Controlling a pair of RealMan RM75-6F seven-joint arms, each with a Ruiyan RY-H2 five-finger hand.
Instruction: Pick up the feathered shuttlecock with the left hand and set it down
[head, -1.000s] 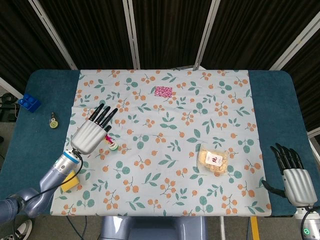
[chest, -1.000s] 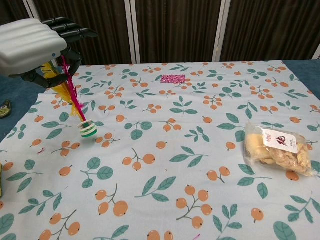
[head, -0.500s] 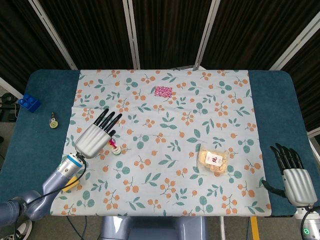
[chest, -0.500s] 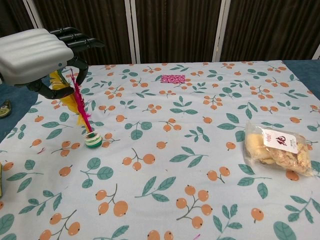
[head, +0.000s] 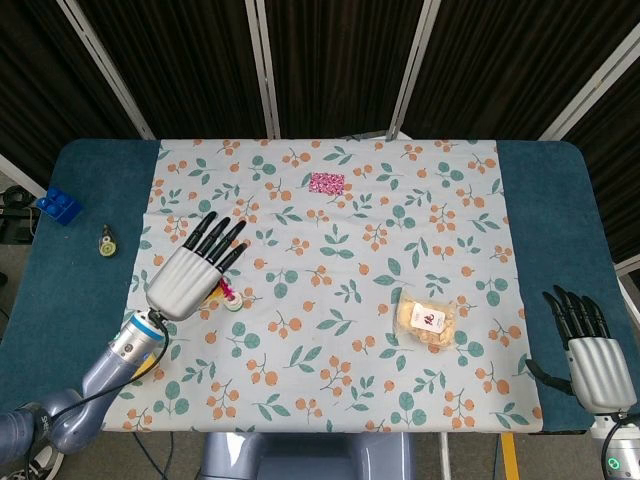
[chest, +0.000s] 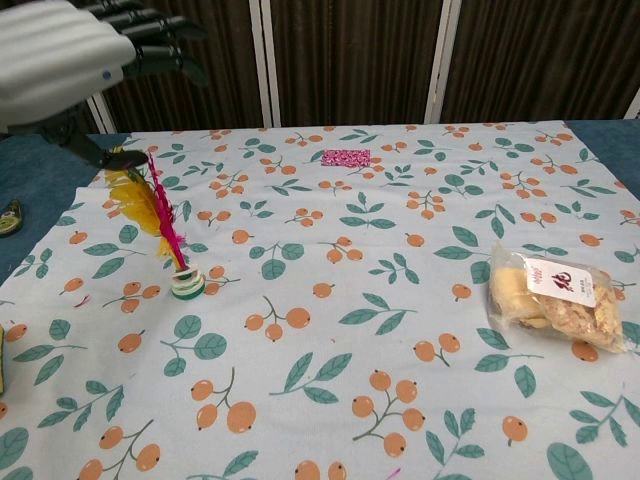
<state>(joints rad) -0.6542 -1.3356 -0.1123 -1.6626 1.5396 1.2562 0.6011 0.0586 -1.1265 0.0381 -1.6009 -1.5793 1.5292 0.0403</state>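
Observation:
The feathered shuttlecock (chest: 186, 284) stands on its green-and-white base on the floral cloth, its yellow and pink feathers leaning up to the left. My left hand (chest: 60, 50) hovers above the feathers with fingers spread, and no finger closes on them. In the head view the left hand (head: 190, 272) covers most of the shuttlecock (head: 231, 298); the base and some pink and yellow feathers peek out at its right. My right hand (head: 590, 350) rests open, holding nothing, off the cloth at the front right corner.
A bag of snacks (head: 427, 318) lies right of centre. A small pink packet (head: 326, 182) sits toward the back middle. On the blue table left of the cloth are a blue block (head: 60, 206) and a small trinket (head: 105, 241).
The left hand brought the shuttlecock down onto the cloth, let go of the feathers and rose above them. The shuttlecock now stands on its own. The right hand stayed put.

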